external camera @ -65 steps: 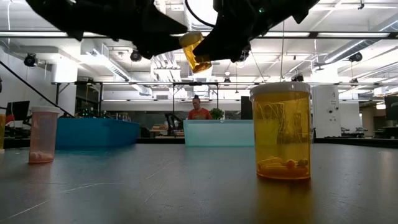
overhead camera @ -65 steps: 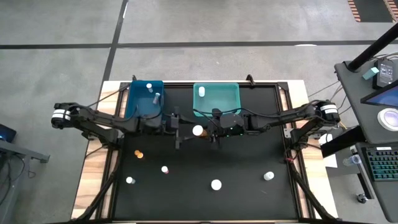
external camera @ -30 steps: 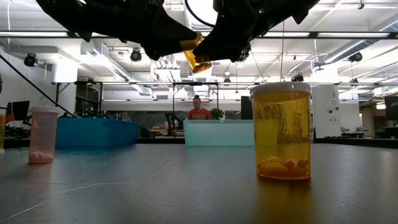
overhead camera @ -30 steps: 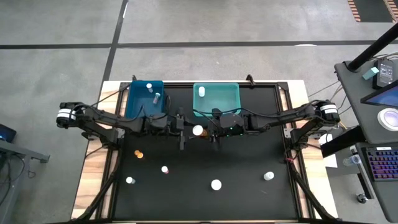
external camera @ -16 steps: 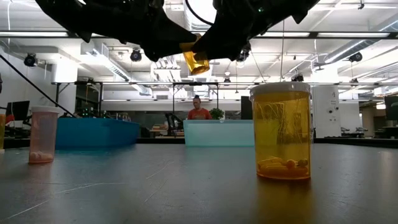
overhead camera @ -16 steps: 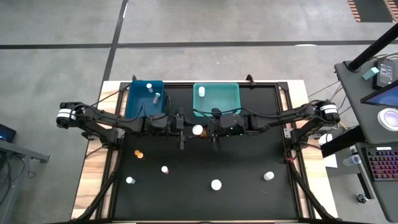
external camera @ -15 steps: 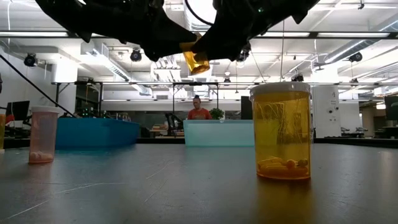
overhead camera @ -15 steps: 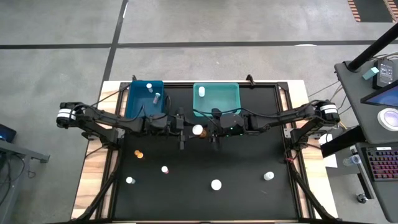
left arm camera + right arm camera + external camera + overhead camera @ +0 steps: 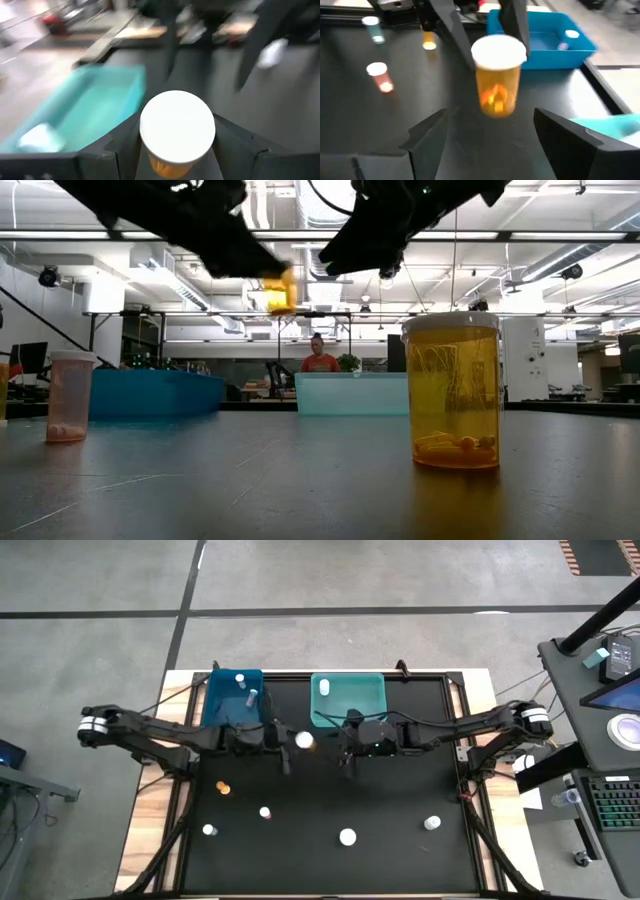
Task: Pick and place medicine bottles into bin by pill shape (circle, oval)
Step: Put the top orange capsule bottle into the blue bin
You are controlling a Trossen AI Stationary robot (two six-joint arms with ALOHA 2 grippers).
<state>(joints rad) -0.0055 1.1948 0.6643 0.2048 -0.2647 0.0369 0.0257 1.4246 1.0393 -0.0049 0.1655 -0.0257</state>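
I see the amber-orange, white-capped medicine bottle point(image 9: 304, 741) in the air at the upper centre of the high view, pinched by my left gripper point(image 9: 290, 746) between the blue plastic bin point(image 9: 232, 700) and teal plastic bin point(image 9: 347, 698). My right gripper point(image 9: 340, 749), fingers spread empty, sits just beside it.

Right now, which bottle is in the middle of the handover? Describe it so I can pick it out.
Start at the teal bin at the table's back edge. Just in front of its left corner, the left claw holds an amber bottle in the air, white cap on. It alone is off the table; the right claw stands open beside it.
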